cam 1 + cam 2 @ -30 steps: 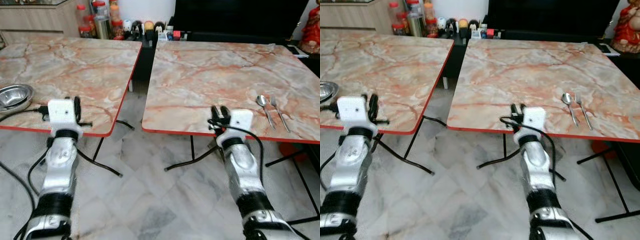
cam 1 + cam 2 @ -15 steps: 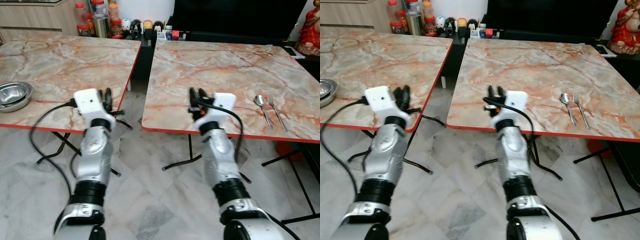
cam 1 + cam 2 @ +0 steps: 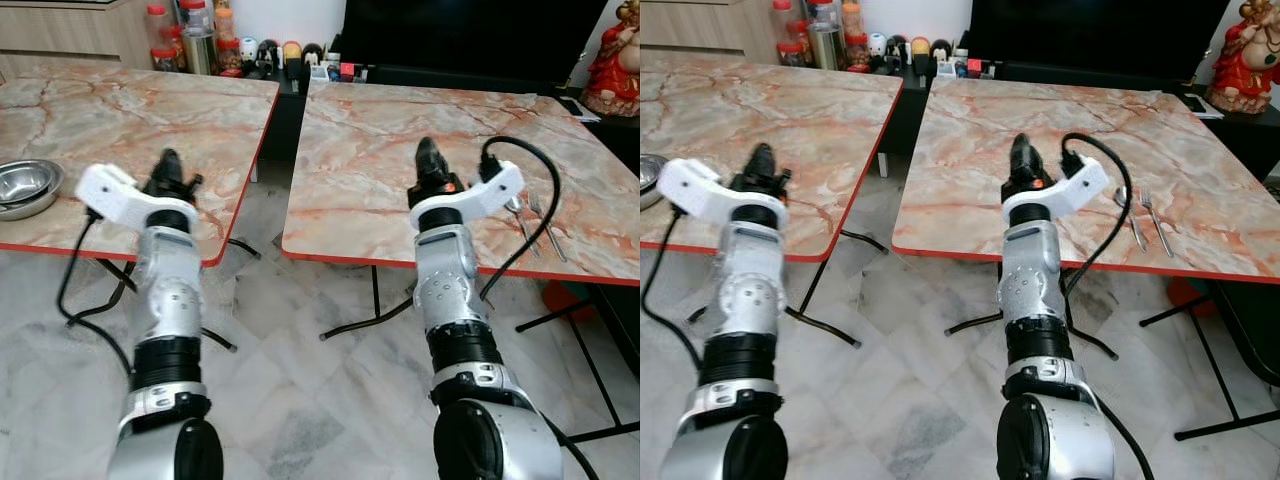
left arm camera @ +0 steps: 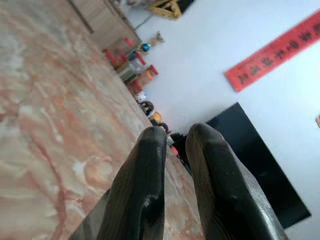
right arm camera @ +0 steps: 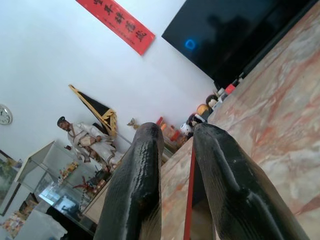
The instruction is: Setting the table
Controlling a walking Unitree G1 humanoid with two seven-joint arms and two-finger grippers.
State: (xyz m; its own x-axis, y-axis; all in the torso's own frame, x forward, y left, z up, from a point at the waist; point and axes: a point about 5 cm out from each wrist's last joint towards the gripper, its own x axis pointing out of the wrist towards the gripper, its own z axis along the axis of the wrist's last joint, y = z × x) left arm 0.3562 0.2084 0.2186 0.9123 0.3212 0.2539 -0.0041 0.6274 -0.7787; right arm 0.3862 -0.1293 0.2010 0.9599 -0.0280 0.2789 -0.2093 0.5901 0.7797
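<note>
A spoon [image 3: 516,207] and a fork [image 3: 541,213] are laid side by side near the right edge of the right-hand marble-topped table [image 3: 400,130], partly hidden behind the white wrist block of the right arm. On the left-hand table [image 3: 120,110], at its near left edge, a steel bowl [image 3: 28,182] is set inside a second steel bowl; nothing can be seen in the upper one.

The right gripper [image 3: 430,160] is held raised above the near part of the right-hand table, its two black fingers [image 5: 140,180] drawn nearly together with only a narrow gap between them, and nothing is held. The left gripper [image 3: 168,168] is raised over the near right corner of the left-hand table, its fingers [image 4: 140,185] likewise almost closed on empty air.

At the far end, in the gap between the tables and beyond, jars [image 3: 190,30] with red lids and small figurines [image 3: 290,50] are ranged along a low dark unit. A red statue [image 3: 612,50] is seen at the far right. What the jars contain cannot be told.
</note>
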